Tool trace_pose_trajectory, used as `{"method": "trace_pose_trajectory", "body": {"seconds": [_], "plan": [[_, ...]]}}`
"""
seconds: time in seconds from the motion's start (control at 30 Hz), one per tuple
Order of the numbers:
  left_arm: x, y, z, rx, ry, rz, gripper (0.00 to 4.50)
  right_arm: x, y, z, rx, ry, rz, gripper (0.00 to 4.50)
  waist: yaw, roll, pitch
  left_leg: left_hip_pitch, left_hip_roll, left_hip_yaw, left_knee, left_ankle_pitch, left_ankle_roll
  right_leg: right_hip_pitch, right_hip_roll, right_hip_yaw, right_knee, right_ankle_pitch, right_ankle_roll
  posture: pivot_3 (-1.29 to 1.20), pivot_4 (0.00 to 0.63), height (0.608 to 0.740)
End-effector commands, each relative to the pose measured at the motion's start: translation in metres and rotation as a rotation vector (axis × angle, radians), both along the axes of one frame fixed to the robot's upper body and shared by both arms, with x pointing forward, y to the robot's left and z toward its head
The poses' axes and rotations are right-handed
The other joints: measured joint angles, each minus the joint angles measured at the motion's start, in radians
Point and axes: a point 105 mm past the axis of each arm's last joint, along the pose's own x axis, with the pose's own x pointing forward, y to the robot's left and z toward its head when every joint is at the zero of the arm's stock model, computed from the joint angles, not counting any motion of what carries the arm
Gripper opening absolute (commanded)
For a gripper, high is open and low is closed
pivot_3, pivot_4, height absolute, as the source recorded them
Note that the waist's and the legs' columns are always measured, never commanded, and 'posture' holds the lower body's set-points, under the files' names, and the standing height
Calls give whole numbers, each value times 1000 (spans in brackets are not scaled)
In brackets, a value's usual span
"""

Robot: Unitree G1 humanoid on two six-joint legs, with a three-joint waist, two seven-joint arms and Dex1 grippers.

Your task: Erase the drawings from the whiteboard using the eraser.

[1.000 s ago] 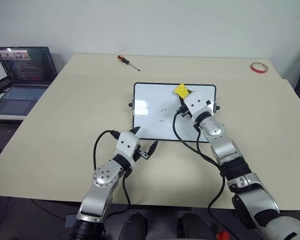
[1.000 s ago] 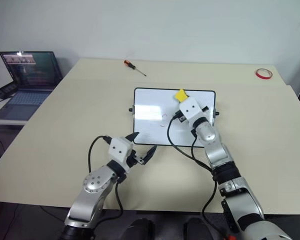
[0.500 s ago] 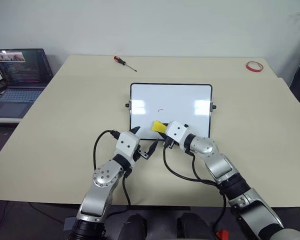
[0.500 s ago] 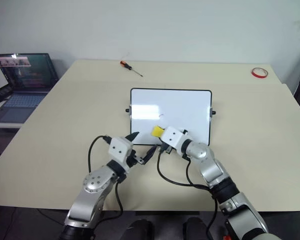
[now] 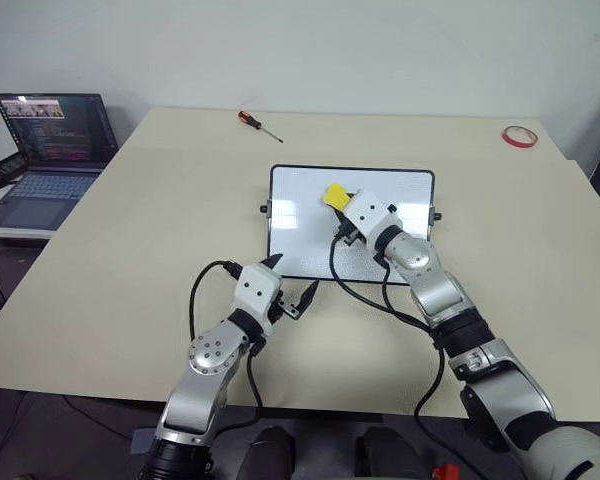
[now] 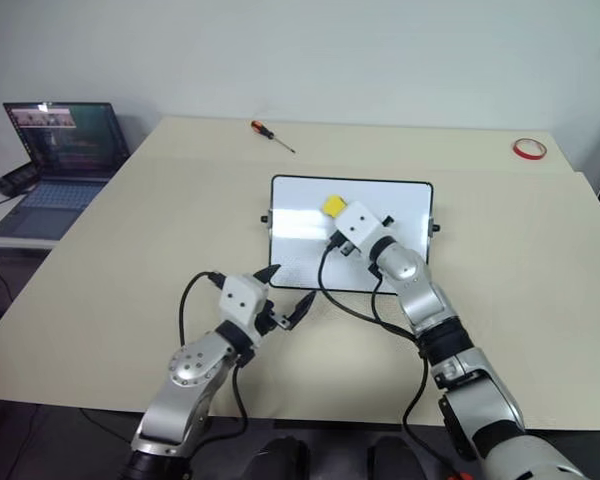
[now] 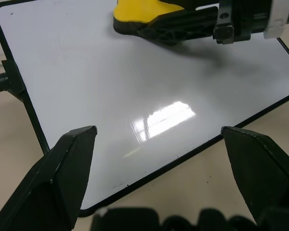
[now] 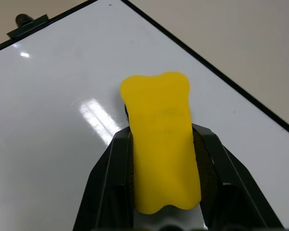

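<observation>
The whiteboard [image 5: 300,240] lies flat in the middle of the beige table, its black frame [image 7: 19,96] close in front of my left gripper. My right gripper [image 8: 161,139] is shut on the yellow eraser [image 5: 334,194], and holds it on the board's far half, near the middle. The eraser [image 7: 135,17] rests black side down on the white surface. My left gripper [image 5: 292,277] stands open at the board's near left corner, holding nothing. The drawings are gone; the board surface that shows is plain white.
A screwdriver [image 5: 257,125] lies at the table's far edge, left of centre. A red tape ring [image 5: 517,135] sits at the far right corner. An open laptop [image 5: 45,150] stands on a lower surface to the left. Black cables trail from both wrists.
My right gripper swept the eraser from the board's far edge down to its near edge, then back up, ending left of where it began. The marks seen earlier no longer show. The left arm stayed still.
</observation>
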Motion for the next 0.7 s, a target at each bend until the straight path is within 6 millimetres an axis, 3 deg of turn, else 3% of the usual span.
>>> {"method": "trace_pose_trajectory", "body": {"seconds": [0.03, 0.2, 0.33, 0.57, 0.7], "plan": [[-2, -3, 11, -7, -45, -6, 4500, -13, -2, -33, -35, 127, 33, 1273, -3, 0, 0, 0, 0, 0, 0, 0, 0, 0, 0, 0, 0, 0, 0, 0, 150, 740], [-2, -2, 11, -4, -45, -11, 4500, -36, 3, -44, -43, 191, 117, 1273, -5, 0, 0, 0, 0, 0, 0, 0, 0, 0, 0, 0, 0, 0, 0, 0, 150, 740], [-1, -2, 11, -1, -44, -15, 4500, -41, -5, -42, -7, 206, 87, 1273, -5, 0, 0, 0, 0, 0, 0, 0, 0, -1, 0, 0, 0, 0, 0, 0, 150, 740], [4, 4, 15, 7, -52, -17, 4500, -55, -29, -3, 157, 141, 37, 1273, 2, 0, 1, -5, 0, -1, 0, 0, 0, -4, 0, 0, -1, 0, 0, 0, 150, 740], [4, 7, 13, 10, -48, -17, 4500, -78, -51, -5, 218, 164, -18, 1273, -1, 0, 1, -7, 0, 0, -1, 0, 0, -6, 0, 0, -2, 0, 1, 0, 150, 740]]}}
